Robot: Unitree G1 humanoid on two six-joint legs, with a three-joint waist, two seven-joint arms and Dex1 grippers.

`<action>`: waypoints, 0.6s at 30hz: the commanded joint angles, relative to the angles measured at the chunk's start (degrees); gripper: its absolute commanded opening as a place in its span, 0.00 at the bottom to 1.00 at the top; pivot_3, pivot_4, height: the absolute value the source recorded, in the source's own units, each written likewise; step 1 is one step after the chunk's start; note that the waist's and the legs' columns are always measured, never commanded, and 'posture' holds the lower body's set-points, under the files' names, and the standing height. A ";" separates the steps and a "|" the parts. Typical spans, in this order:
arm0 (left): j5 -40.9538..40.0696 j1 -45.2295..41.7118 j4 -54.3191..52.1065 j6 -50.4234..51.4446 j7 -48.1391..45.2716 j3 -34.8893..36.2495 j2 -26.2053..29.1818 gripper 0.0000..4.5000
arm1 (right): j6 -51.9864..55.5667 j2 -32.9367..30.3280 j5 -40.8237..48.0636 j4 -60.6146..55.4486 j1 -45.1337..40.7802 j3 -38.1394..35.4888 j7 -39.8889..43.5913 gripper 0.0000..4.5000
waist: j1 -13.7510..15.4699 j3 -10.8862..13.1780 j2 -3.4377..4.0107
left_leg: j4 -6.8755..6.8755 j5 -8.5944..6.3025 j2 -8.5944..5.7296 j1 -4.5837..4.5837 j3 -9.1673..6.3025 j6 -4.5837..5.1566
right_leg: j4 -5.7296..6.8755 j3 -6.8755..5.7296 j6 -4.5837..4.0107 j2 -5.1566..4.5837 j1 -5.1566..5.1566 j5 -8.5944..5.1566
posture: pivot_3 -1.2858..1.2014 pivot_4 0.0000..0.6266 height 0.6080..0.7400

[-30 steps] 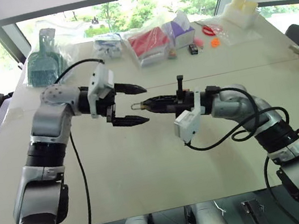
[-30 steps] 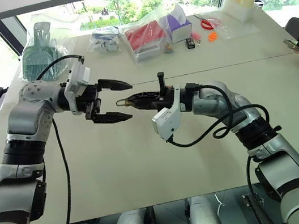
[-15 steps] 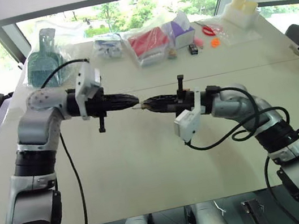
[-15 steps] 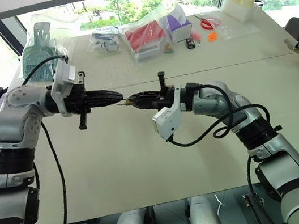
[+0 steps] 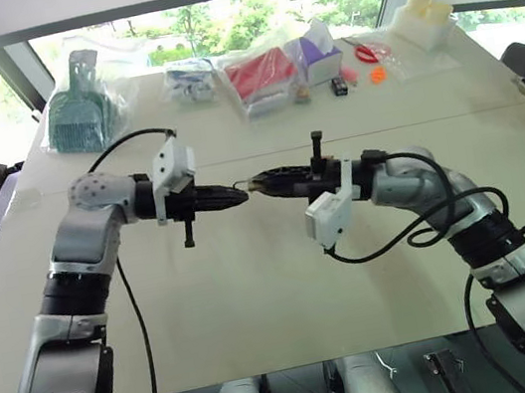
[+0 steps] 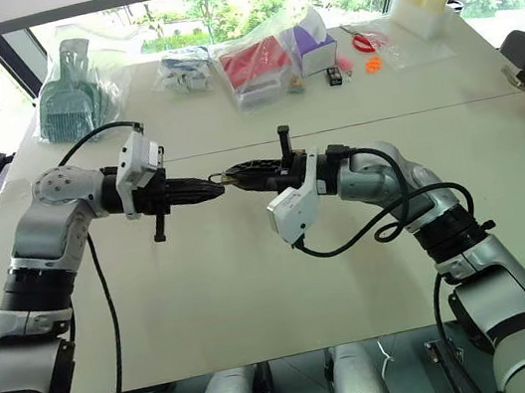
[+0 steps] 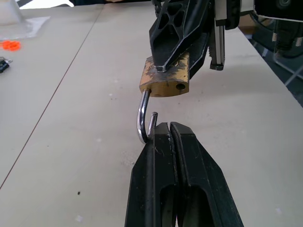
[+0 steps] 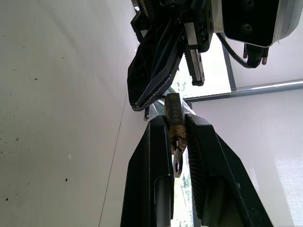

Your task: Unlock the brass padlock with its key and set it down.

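Brass lock [image 7: 164, 81] held in mid-air over the table's middle, clear of the surface [image 5: 259, 298], with bagged goods [image 5: 262, 73] along the far edge. At left: left gripper [image 7: 168, 126] closed tight, empty, tips just beside the silvery shackle [image 7: 142, 119], whether touching cannot be told. Shackle's free end already out of the body, so apparently unlocked. At right: right gripper [image 8: 175, 124] clamped on the lock, key [image 8: 177, 159] hanging between its fingers. For the step in hand: better to reopen the left jaws, take the shackle or body squarely, then lower gently to the table before release, avoiding a drop.
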 commanded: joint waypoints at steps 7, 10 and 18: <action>-0.60 -1.93 0.63 -1.25 2.66 2.39 -0.91 0.00 | 0.46 -0.06 1.63 -2.74 -0.24 -0.65 0.25 0.00 | -0.10 0.00 0.00 | -0.01 0.00 0.00 0.00 0.01 0.00 | 0.00 0.00 0.00 0.00 -0.01 0.00 | 0.52 0.24 1.00; -0.31 -1.06 0.07 -1.43 2.43 2.23 -0.06 0.00 | 0.45 0.00 1.40 -2.20 -0.24 -0.48 0.33 0.00 | -0.06 0.00 0.00 | 0.00 0.00 0.00 0.00 0.01 0.00 | 0.00 0.00 0.00 0.00 0.00 0.00 | 0.52 0.24 1.00; 1.83 6.88 -3.48 -2.44 4.75 2.59 4.51 0.00 | -0.73 -0.66 -8.12 10.39 -0.86 1.16 -5.26 0.00 | -0.28 0.00 0.01 | -0.03 0.00 0.01 0.08 0.03 0.00 | 0.00 0.01 -0.01 0.00 0.03 0.00 | 0.52 0.24 1.00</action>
